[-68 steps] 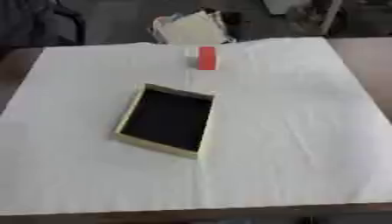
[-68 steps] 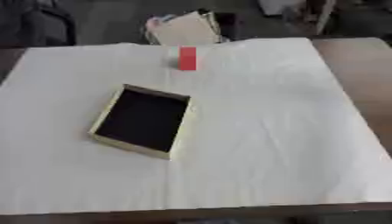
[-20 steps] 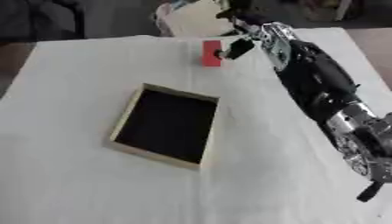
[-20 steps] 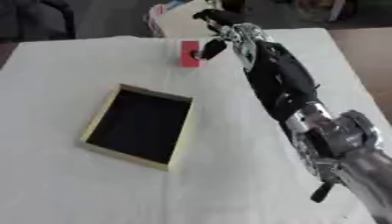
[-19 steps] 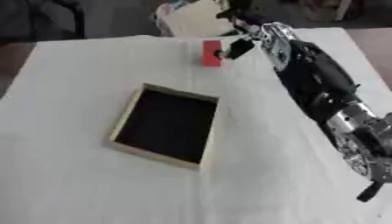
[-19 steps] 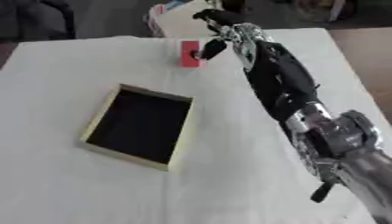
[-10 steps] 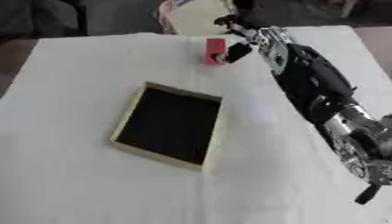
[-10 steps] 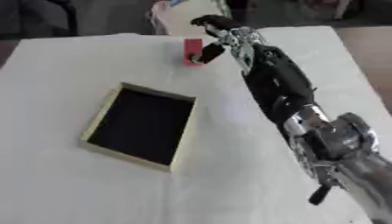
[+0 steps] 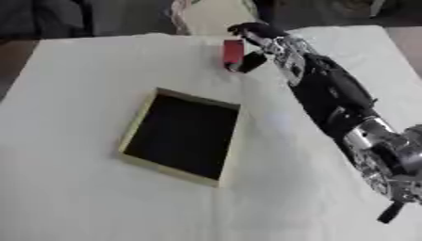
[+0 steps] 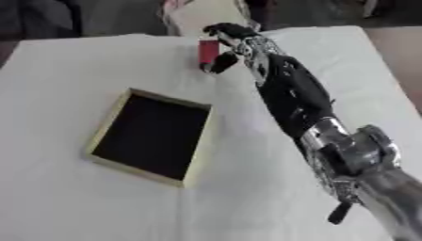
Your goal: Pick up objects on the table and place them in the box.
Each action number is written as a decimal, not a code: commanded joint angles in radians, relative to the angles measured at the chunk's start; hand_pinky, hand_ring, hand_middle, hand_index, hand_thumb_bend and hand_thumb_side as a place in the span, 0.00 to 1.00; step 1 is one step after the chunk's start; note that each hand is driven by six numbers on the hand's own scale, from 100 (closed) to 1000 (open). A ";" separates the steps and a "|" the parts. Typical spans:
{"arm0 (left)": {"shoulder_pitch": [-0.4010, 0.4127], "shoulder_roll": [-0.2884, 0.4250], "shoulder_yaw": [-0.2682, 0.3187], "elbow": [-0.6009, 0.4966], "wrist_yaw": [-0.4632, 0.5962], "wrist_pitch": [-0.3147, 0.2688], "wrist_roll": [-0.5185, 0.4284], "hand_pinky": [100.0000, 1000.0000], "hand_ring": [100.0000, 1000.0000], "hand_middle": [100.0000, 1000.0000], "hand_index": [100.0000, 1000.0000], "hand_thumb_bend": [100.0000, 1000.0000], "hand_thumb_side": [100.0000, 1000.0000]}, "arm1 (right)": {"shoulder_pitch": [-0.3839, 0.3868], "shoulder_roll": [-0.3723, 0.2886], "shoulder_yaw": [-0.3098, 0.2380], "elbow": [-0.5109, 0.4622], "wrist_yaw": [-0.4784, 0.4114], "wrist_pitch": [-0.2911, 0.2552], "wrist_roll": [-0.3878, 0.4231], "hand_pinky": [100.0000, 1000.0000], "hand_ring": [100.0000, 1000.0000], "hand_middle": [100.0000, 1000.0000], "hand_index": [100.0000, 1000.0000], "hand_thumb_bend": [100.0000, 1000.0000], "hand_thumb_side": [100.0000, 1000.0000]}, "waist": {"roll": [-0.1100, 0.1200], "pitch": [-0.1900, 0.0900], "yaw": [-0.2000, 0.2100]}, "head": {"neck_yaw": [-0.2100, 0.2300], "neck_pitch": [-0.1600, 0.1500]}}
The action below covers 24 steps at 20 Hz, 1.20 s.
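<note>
Fingers of my right robot hand (image 9: 262, 41) are open around the red block (image 9: 232, 52) near the bench's (image 9: 74, 197) far edge; I should secure it squarely before carrying toward the box (image 9: 183, 136).

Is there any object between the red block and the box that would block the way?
Nothing visible does. The red block stands at the far side of the white cloth, with the right hand at it. Only bare cloth lies between it and the open box, which is nearer and slightly left.
</note>
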 commanded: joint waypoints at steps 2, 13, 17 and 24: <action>-0.020 0.023 0.002 -0.017 0.008 -0.004 0.000 0.80 0.75 0.75 0.83 0.39 0.45 | -0.015 -0.024 -0.006 -0.008 -0.009 0.000 -0.018 0.73 0.84 0.73 0.98 0.06 0.13 | 0.006 -0.019 0.001 | 0.001 -0.008; 0.001 0.032 0.002 -0.010 0.004 0.000 0.000 0.80 0.75 0.75 0.83 0.39 0.45 | -0.007 -0.019 0.013 -0.070 -0.081 -0.033 -0.044 0.68 0.76 0.51 0.94 0.00 0.06 | 0.012 -0.046 -0.041 | 0.019 0.012; 0.018 0.040 0.001 -0.004 0.001 0.002 -0.001 0.80 0.75 0.75 0.83 0.39 0.45 | 0.003 -0.023 0.055 -0.167 -0.159 -0.078 0.039 0.68 0.76 0.51 0.94 0.00 0.07 | 0.016 -0.068 -0.072 | 0.035 0.022; 0.033 0.053 0.001 -0.002 -0.007 0.004 0.000 0.80 0.75 0.75 0.83 0.39 0.45 | 0.056 -0.049 0.234 -0.458 -0.366 -0.181 0.233 0.70 0.77 0.52 0.94 0.00 0.10 | 0.016 -0.093 -0.109 | 0.050 0.038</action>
